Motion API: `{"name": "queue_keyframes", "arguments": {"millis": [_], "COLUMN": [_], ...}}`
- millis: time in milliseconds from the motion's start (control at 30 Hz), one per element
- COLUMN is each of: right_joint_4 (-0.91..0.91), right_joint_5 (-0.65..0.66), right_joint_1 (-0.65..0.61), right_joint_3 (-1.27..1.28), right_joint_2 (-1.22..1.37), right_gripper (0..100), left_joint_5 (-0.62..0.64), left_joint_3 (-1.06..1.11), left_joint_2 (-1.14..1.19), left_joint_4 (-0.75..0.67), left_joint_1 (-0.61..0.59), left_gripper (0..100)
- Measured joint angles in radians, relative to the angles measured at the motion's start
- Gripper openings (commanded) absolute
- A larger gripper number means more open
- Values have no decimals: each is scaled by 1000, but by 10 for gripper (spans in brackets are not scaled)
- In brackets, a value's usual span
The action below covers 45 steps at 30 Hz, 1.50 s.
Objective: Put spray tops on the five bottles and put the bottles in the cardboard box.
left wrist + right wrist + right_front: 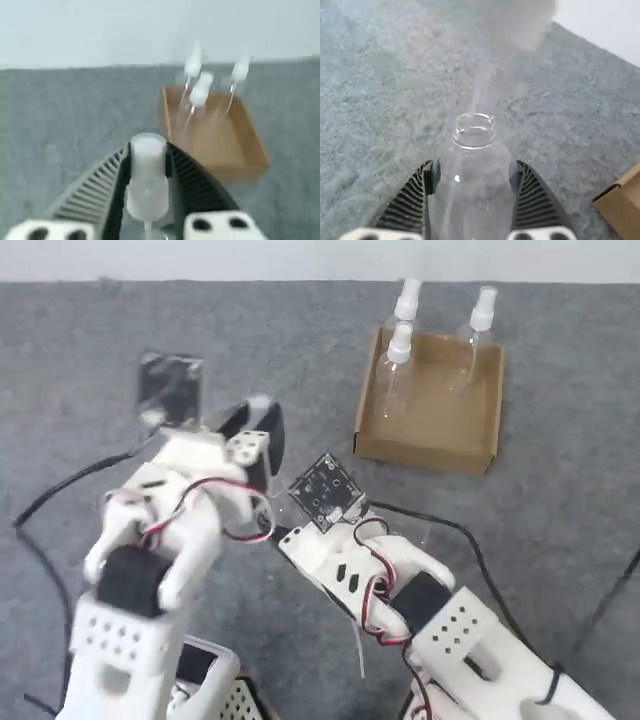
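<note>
Underneath everything lies a grey, felt-like carpet [560, 530], evenly textured and running back to a plain white wall [300, 258] along the far edge; black cables [40, 500] trail over it beside the arms.

The left gripper [147, 150] has its ribbed fingers clamped on either side of a white spray top [147, 175], which it holds upright above the carpet; in the high view that gripper [255, 420] sits left of centre.

The right gripper [472, 170] has its fingers pressed against both flanks of a clear bottle [472, 200], held upright with its open neck uppermost; over the neck hangs the blurred white spray top [520, 20], its thin tube slanting down toward the opening; whether the tube has entered the neck cannot be told.

The cardboard box [425, 455] rests on the carpet toward the far right, well apart from both grippers; three bottles [400, 350] with white spray tops fitted stand upright inside it, grouped toward its far side; a corner of the box [620, 200] shows on the carpet beyond the right gripper.
</note>
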Motion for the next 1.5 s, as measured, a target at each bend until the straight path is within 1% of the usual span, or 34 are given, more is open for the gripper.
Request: {"name": "queue_keyframes", "arguments": {"millis": [133,333,400,500,633,767,867,1067,1167,1267,1433,1500], "right_joint_4": [-15,-35,-38,-38,-38,-38,-38,-38,-38,-38,-38,-38], "right_joint_5": [0,0,0,0,0,0,0,0,0,0,0,0], "right_joint_1": [-3,-2,-3,-3,-3,-3,-3,-2,2,-3,-2,-2], "right_joint_3": [6,37,38,38,38,38,38,38,38,38,38,38], "right_joint_2": [-17,-18,-23,-25,-25,-25,-23,-23,-23,-23,-25,-25], "right_gripper": [6,6,6,6,6,6,6,6,6,6,6,6], "left_joint_5": [-26,-43,-44,-44,-71,-100,-110,-118,-123,-152,-173,-170], "left_joint_3": [28,9,0,0,3,32,68,80,80,54,-63,-64], "left_joint_2": [-80,-95,-97,-92,-14,75,100,100,100,100,100,98], "left_joint_4": [0,0,0,0,0,0,0,0,0,0,11,29], "left_joint_1": [-2,-8,-32,-101,-184,-198,-163,-40,-28,-78,-258,-278], "left_gripper": [148,145,145,142,94,83,83,83,84,85,85,85]}}
